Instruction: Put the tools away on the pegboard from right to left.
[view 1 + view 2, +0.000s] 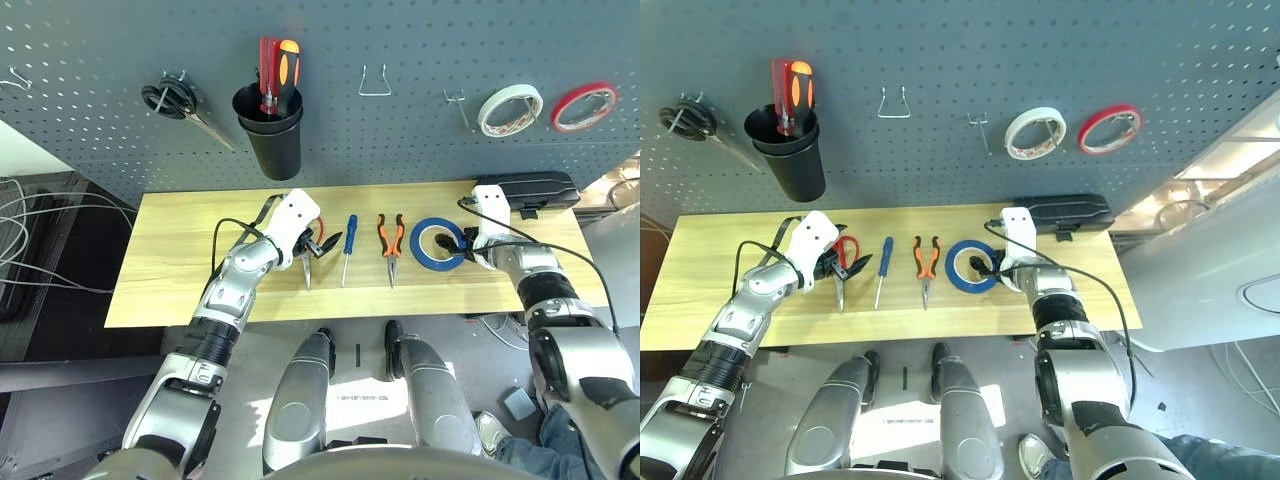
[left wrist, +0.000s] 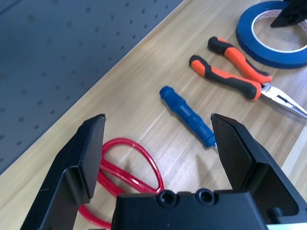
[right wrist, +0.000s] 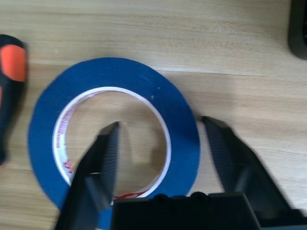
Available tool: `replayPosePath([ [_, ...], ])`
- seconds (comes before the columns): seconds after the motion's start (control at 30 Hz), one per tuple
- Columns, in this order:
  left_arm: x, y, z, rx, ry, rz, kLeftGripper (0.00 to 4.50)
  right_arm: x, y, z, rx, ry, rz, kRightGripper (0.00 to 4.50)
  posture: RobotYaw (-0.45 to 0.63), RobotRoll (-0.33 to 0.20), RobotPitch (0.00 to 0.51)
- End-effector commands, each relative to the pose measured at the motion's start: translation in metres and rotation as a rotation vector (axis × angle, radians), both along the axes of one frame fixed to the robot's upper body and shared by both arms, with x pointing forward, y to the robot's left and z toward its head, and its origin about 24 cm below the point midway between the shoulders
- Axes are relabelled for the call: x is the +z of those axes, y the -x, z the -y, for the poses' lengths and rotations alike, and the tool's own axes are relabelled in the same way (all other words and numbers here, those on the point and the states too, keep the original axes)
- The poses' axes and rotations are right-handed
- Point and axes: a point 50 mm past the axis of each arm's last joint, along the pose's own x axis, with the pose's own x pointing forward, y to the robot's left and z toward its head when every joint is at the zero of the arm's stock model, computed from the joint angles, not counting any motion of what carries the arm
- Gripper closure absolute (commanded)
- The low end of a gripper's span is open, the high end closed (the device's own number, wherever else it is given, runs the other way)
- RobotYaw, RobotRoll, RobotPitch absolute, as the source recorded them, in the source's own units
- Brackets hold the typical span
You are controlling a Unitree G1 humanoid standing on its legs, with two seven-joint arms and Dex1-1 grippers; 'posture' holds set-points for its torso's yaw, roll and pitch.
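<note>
Your right hand [image 3: 160, 139] straddles the blue tape ring [image 3: 182, 115], one finger inside, one outside, not yet clamped.
Left hand [image 2: 158, 143] gapes wide over the red scissors [image 2: 129, 165] (four tools lie on the table [image 1: 170, 270]).

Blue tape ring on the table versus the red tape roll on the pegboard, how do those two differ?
The wide blue tape ring lies flat on the wooden table; the thin red tape roll hangs on the dark pegboard. The blue ring's band looks broader than the red roll's. The right gripper straddles the blue ring's wall, one finger inside the hole, jaws still apart; nothing touches the red roll. Both are round with pale inner cores.
</note>
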Motion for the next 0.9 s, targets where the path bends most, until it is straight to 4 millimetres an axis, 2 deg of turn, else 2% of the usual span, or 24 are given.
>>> replayPosePath([
  [0.03, -0.005, 0.006, -0.001, -0.002, -0.015, -0.015, 0.00, -0.010, 0.009, 0.004, 0.010, 0.030, -0.050, 2.34, 0.15, 0.000, 0.290],
  [0.17, -0.004, 0.007, -0.002, 0.004, -0.005, 0.003, 0.00, 0.010, 0.004, 0.010, 0.053, 0.082, 0.062, 3.68, 0.14, 0.000, 0.286],
  [0.2, -0.004, 0.007, -0.002, 0.007, -0.001, 0.008, 0.00, 0.015, 0.004, 0.012, 0.063, 0.094, 0.091, 3.77, 0.14, 0.000, 0.285],
  [0.27, 0.000, 0.007, -0.004, 0.013, 0.024, 0.038, 0.00, 0.032, 0.005, 0.011, 0.130, 0.117, 0.199, 3.77, 0.12, 0.000, 0.281],
  [0.37, 0.013, 0.010, -0.002, -0.017, 0.111, 0.134, 0.00, 0.059, 0.018, 0.004, 0.297, 0.166, 0.370, 3.77, 0.11, 0.000, 0.279],
  [0.47, 0.018, 0.017, 0.003, -0.108, 0.129, 0.168, 0.00, 0.072, 0.033, 0.000, 0.372, 0.184, 0.462, 3.77, 0.11, 0.000, 0.279],
  [0.6, 0.024, 0.033, 0.019, -0.334, 0.074, 0.186, 0.00, 0.098, 0.057, -0.011, 0.550, 0.226, 0.663, 3.77, 0.09, 0.000, 0.279],
  [0.77, 0.042, 0.046, 0.034, -0.499, 0.094, 0.228, 0.00, 0.126, 0.074, -0.024, 0.689, 0.257, 0.830, 3.77, 0.08, 0.000, 0.281],
  [0.9, 0.058, 0.042, 0.041, -0.529, 0.113, 0.321, 0.00, 0.159, 0.084, -0.035, 0.762, 0.296, 1.010, 3.77, 0.06, 0.000, 0.284],
])
